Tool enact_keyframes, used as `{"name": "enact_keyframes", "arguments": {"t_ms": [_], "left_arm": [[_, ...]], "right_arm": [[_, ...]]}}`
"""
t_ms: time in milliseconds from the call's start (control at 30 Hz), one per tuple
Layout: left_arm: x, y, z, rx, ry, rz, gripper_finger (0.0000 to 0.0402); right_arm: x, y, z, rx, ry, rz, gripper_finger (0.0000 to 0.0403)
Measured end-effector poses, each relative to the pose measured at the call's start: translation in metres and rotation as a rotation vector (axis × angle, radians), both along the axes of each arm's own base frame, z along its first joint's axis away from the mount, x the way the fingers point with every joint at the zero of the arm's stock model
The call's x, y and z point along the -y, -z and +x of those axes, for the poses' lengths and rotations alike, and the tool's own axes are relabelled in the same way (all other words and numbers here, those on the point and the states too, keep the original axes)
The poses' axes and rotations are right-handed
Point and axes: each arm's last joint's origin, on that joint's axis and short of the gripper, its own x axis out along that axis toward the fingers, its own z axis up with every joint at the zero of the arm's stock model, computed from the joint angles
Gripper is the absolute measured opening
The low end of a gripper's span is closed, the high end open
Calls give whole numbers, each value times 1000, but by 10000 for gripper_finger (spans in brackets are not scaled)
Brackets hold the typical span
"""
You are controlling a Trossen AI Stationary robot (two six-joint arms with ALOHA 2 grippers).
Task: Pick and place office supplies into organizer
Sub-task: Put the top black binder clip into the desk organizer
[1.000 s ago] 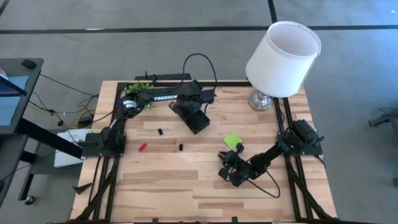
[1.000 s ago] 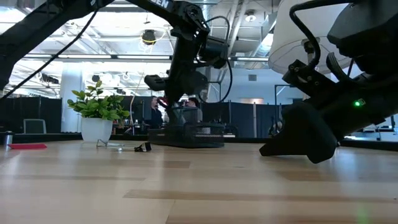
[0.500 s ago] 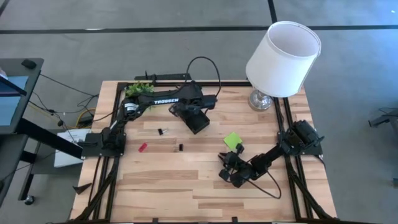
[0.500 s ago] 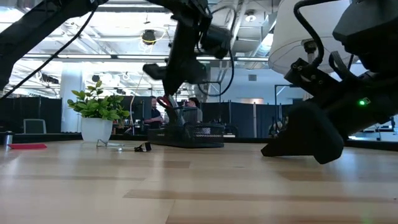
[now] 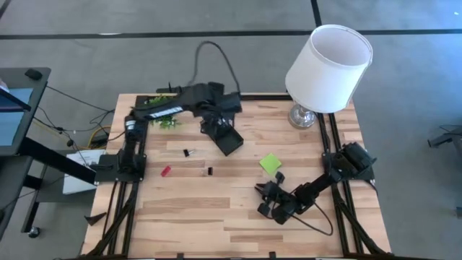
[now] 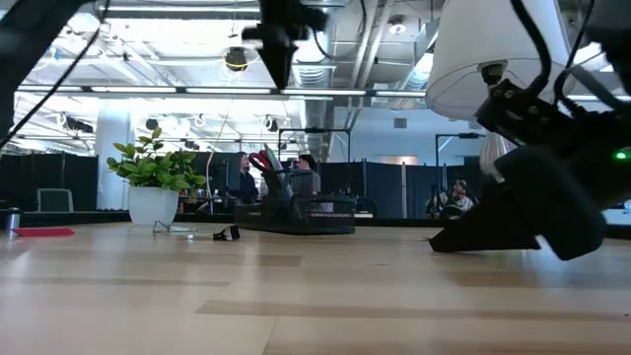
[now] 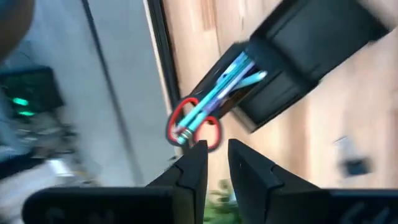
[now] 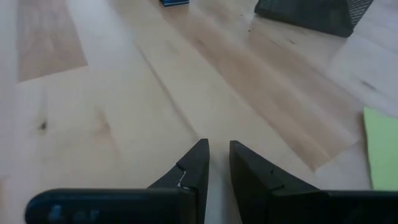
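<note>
The black organizer (image 5: pixel 228 140) stands at the table's far middle. Red-handled scissors (image 7: pixel 193 122) and teal pens (image 7: pixel 227 81) stick out of its taller section. My left gripper (image 7: pixel 217 158) hangs high above it (image 6: pixel 279 79), pointing steeply down, fingers a narrow gap apart with nothing between them. My right gripper (image 8: pixel 217 152) is low over the wood at the near right (image 5: pixel 264 203), also narrowly open and holding nothing. The lime-green sticky-note pad (image 5: pixel 271 163) lies flat just beyond it. A red bit (image 5: pixel 165 171) and small black bits (image 5: pixel 188 152) lie left of the middle.
A white-shaded lamp (image 5: pixel 328 68) stands at the far right corner on its metal base (image 5: pixel 303 115). A potted plant (image 6: pixel 153 187) stands at the far left, partly under my left arm. Another black bit (image 5: pixel 210 171) lies near the table's middle, with bare wood along the near edge.
My left gripper has risen from just above the organizer to well above it, rolling about its own axis and drawing back a little toward the far left. The scissors and pens stay in the organizer. My right gripper has slid a little toward the near edge.
</note>
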Motion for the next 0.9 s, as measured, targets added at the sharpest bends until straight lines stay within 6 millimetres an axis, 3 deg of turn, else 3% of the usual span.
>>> {"name": "enact_keyframes", "arguments": {"t_ms": [133, 333, 633, 767, 900], "left_arm": [[7, -31, -25, 159, -62, -98, 60], [22, -65, -58, 271, -35, -99, 61], [41, -115, -125, 528, -48, -262, 61], [53, -111, -155, 541, -75, -296, 61], [66, -82, -169, 573, -65, -326, 61]], "right_arm": [[-4, 0, -3, 4, -13, 6, 60], [-5, 0, -4, 24, 13, 54, 60], [-13, 0, -9, 25, -18, 66, 60], [-14, 0, -10, 25, -22, 69, 60], [-14, 0, -10, 27, -24, 71, 60]]}}
